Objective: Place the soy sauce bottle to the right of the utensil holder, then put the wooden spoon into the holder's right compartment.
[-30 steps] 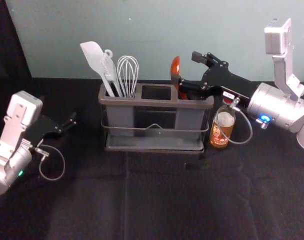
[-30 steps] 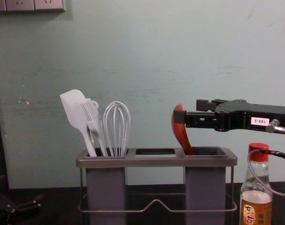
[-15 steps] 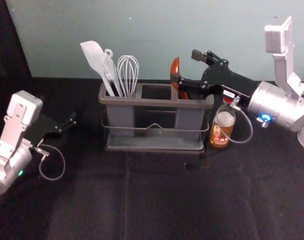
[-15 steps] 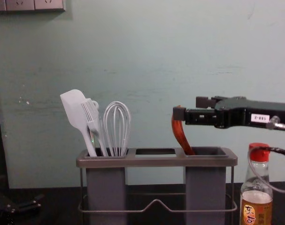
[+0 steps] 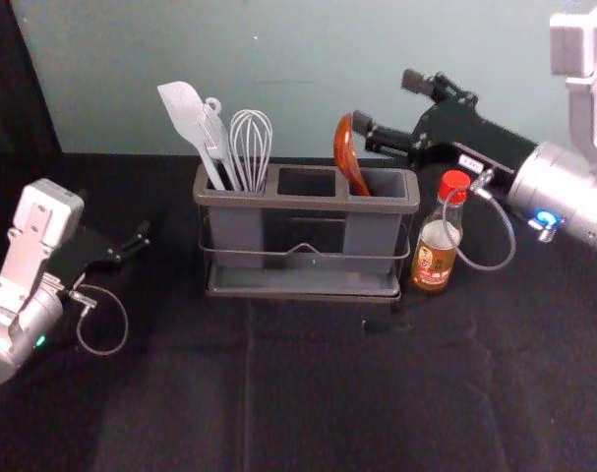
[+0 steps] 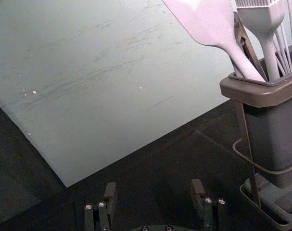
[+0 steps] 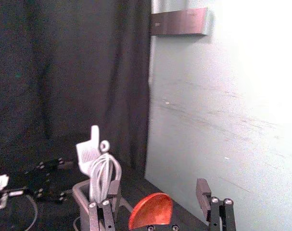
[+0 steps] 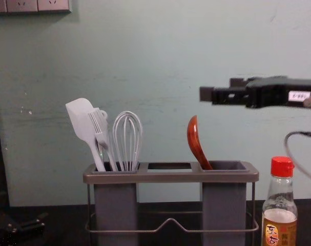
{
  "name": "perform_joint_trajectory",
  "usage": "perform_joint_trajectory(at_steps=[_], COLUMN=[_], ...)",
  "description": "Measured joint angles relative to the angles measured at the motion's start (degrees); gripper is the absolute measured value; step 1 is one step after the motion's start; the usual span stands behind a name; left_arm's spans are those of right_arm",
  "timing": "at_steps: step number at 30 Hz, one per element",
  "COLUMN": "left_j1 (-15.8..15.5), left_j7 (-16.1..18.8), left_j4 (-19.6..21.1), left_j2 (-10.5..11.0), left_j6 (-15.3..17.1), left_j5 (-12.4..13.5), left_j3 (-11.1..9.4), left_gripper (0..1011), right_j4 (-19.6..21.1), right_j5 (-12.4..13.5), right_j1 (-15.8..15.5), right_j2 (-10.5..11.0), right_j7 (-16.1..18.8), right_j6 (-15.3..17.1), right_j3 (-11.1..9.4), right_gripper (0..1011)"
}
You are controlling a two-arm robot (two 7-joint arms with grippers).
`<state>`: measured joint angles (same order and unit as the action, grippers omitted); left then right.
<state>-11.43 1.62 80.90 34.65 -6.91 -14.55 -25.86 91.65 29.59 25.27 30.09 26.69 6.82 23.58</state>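
My right gripper [image 5: 384, 97] is open, above and to the right of the wooden spoon [image 5: 347, 155]; in the chest view the right gripper [image 8: 216, 88] hangs higher than the spoon [image 8: 195, 142], apart from it. The spoon leans in the right compartment of the utensil holder [image 5: 308, 202], bowl up. Just right of the holder, the soy sauce bottle [image 5: 437, 246] stands upright. From the right wrist view, the right gripper [image 7: 159, 195] has the spoon's bowl [image 7: 152, 211] low between its spread fingers. My left gripper [image 5: 141, 241] is parked at left, open in its wrist view [image 6: 154, 192].
A white spatula [image 5: 187, 118], a brush and a whisk [image 5: 251, 147] stand in the holder's left compartment. Its middle opening [image 5: 307, 181] lies between the two outer cups. A wall [image 5: 308, 59] rises behind the black-covered table [image 5: 318, 393].
My right gripper has moved up and to the right, away from the spoon. The spoon stays leaning in the holder. Holder, bottle and left arm have not moved.
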Motion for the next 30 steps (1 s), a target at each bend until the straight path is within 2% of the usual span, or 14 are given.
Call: perform_joint_trajectory(at_steps=[5,9,10,11,15,17,21,22,24,27,28,30], left_j1=[0.0,0.0,0.0,0.0,0.0,0.0,0.0,0.0,0.0,0.0,0.0,0.0], left_j7=[0.0,0.0,0.0,0.0,0.0,0.0,0.0,0.0,0.0,0.0,0.0,0.0], left_j4=[0.0,0.0,0.0,0.0,0.0,0.0,0.0,0.0,0.0,0.0,0.0,0.0], left_j2=[0.0,0.0,0.0,0.0,0.0,0.0,0.0,0.0,0.0,0.0,0.0,0.0], left_j6=[0.0,0.0,0.0,0.0,0.0,0.0,0.0,0.0,0.0,0.0,0.0,0.0], left_j5=[0.0,0.0,0.0,0.0,0.0,0.0,0.0,0.0,0.0,0.0,0.0,0.0], left_j3=[0.0,0.0,0.0,0.0,0.0,0.0,0.0,0.0,0.0,0.0,0.0,0.0], left_gripper=[1005,1005,1005,1005,1005,1005,1005,1005,1005,1005,1005,1005], right_j4=[5.7,10.5,10.5,12.4,14.7,16.0,17.2,17.4,17.5,17.0,17.0,16.3], right_j5=[0.2,0.4,0.4,0.3,0.0,-0.6,-2.1,-3.2,-4.3,-7.7,-7.7,-9.7], right_j1=[-3.2,-7.1,-7.1,-9.2,-12.4,-15.2,-19.4,-21.3,-23.0,-26.9,-26.9,-28.5], right_j2=[0.7,0.8,0.8,0.9,1.1,1.1,1.0,0.9,0.7,-0.3,-0.3,-1.0], right_j7=[-5.8,-11.2,-11.2,-13.2,-15.5,-17.1,-19.2,-20.3,-21.2,-24.0,-24.0,-25.4], right_j6=[4.1,7.0,7.0,7.8,8.2,8.2,6.9,5.9,4.6,0.4,0.4,-1.7], right_j3=[-2.8,-6.1,-6.1,-7.6,-9.4,-10.6,-12.1,-12.5,-13.0,-13.6,-13.6,-13.7], right_gripper=[1003,1003,1002,1002,1002,1003,1002,1003,1003,1003,1002,1002])
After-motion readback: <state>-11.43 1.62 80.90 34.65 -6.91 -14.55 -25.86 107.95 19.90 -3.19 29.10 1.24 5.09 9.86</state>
